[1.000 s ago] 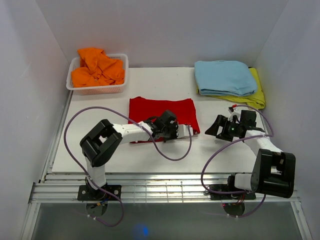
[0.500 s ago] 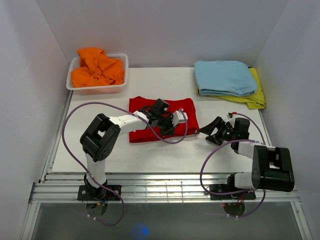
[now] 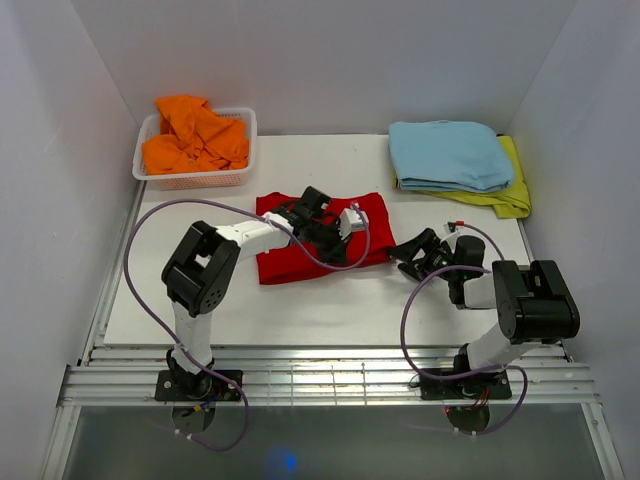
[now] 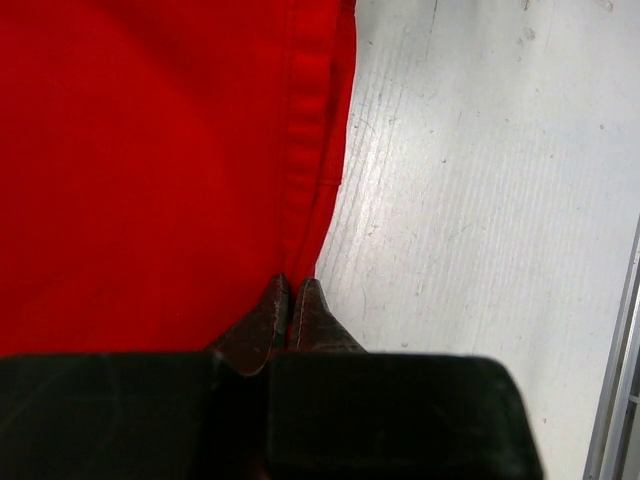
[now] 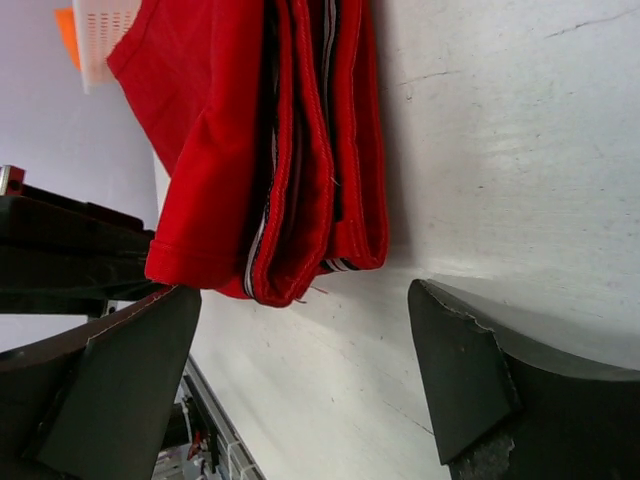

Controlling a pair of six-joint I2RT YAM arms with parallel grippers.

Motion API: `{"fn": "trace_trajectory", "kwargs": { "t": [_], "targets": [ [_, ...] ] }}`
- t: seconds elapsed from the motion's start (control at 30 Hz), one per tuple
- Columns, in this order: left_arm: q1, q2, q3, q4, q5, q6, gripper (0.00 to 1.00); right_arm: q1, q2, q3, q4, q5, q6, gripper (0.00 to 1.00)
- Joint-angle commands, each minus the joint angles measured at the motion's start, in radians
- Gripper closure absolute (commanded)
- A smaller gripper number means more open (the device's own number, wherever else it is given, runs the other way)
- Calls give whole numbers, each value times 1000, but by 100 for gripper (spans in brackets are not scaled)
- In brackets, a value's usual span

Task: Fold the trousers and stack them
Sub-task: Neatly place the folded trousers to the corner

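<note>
Looking at your left gripper [image 4: 293, 292], you see two dark tapered fingers pressed together at the stitched hem of the trousers [image 4: 150, 170], one flat red soft-fabric fold lying mid-frame on the scuffed white table [image 4: 480, 200]. Your right gripper [image 5: 300, 330] gapes wide beside its layered, white-striped edge.

Your two arms look alike. The left arm [image 3: 200, 280] and the right arm [image 3: 530, 305] are both made of big, boxy black joints with white tubes between them. A thin purple cable [image 3: 129, 255] loops out from the left arm. Another purple cable [image 3: 403, 325] loops out from the right one. Each arm has a flat black base [image 3: 195, 385]. The left gripper [image 4: 292, 290] has dark, pointy fingers that look rough. The right gripper [image 5: 305, 300] has wide, flat black fingers, scuffed grey at one edge.
</note>
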Motion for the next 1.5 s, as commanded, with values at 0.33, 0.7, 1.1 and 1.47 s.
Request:
{"fn": "trace_trajectory", "kwargs": {
  "t": [0.33,0.7,1.1,1.47],
  "targets": [
    [35,28,112,-60,120,-36,100,125,-38,-121,395,34,123,10],
    [42,35,131,-82,148,-42,100,196,33,-38,237,243,178,10],
    [44,42,113,-94,165,-45,100,232,86,25,252,331,235,10],
    [45,51,122,-97,175,-48,100,281,83,50,333,257,227,10]
  ]
}}
